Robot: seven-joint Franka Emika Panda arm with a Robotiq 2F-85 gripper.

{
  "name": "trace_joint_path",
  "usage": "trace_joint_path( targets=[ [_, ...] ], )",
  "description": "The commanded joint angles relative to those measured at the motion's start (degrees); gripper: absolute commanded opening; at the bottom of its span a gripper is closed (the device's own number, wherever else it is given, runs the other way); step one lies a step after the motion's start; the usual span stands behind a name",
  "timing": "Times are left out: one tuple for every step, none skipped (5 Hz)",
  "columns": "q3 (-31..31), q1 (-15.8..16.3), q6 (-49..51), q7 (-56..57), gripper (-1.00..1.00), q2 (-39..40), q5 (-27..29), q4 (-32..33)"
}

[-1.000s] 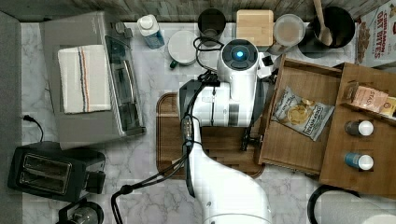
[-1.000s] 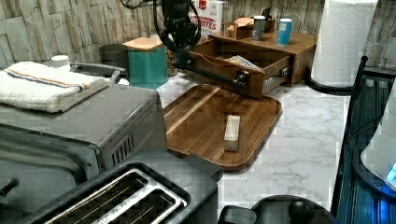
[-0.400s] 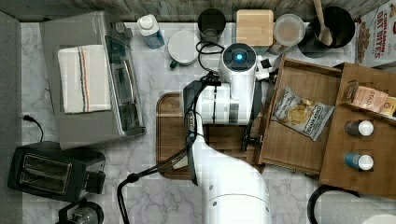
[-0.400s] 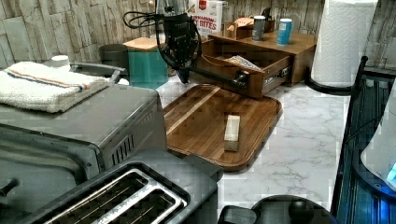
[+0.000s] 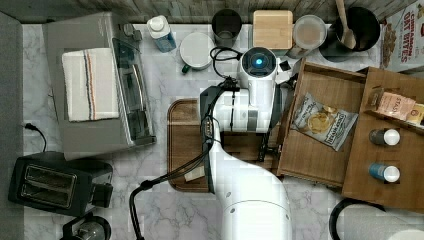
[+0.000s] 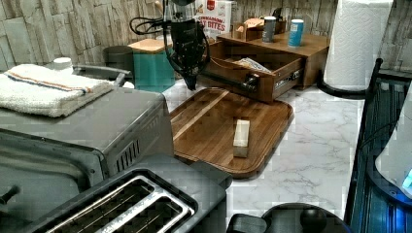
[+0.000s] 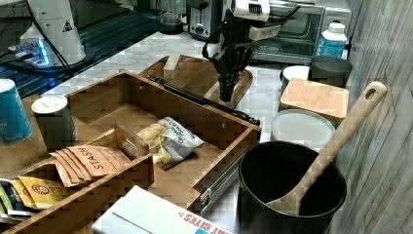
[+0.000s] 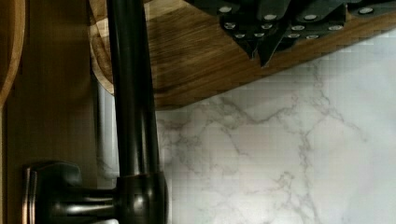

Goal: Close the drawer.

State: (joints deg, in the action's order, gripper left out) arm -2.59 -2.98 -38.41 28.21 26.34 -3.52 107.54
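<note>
The drawer point(image 5: 320, 125) stands pulled fully out of its cabinet point(image 5: 390, 145) over the marble counter point(image 5: 310, 210), a chip bag point(image 5: 322, 120) inside. The gripper point(image 6: 190, 82) hangs just before the black handle point(image 7: 204, 100), fingers pressed together on nothing. Best to set them flat against the front near its middle and push straight in, so the slides don't bind

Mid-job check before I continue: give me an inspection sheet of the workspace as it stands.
Surface: white marble counter.
Job's things: medium-brown wooden drawer pulled open, a chip bag inside; black bar handle on its front.
Clutter: dark wooden cutting board carrying a small pale block; silver toaster oven under a folded towel; black toaster.
Gripper: black gripper beside the drawer front, above the counter.
Cables: black cable along the arm.
Surroundings: wood-plank wall; paper towel roll.
</note>
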Motion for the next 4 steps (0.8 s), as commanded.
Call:
trace_joint_path(
  targets=[
    [-0.11, -3.58, -3.77, 6.65, -1.0, -3.0, 1.78, 0.17],
    [-0.16, -6.1, -4.77, 11.91, -1.0, -3.52, 2.99, 1.31],
    [-0.54, -8.86, -5.83, 16.74, -1.0, -3.9, 4.42, 2.28],
    [-1.63, -10.54, -4.12, 19.25, -1.0, -5.1, 4.92, 2.32]
  ],
)
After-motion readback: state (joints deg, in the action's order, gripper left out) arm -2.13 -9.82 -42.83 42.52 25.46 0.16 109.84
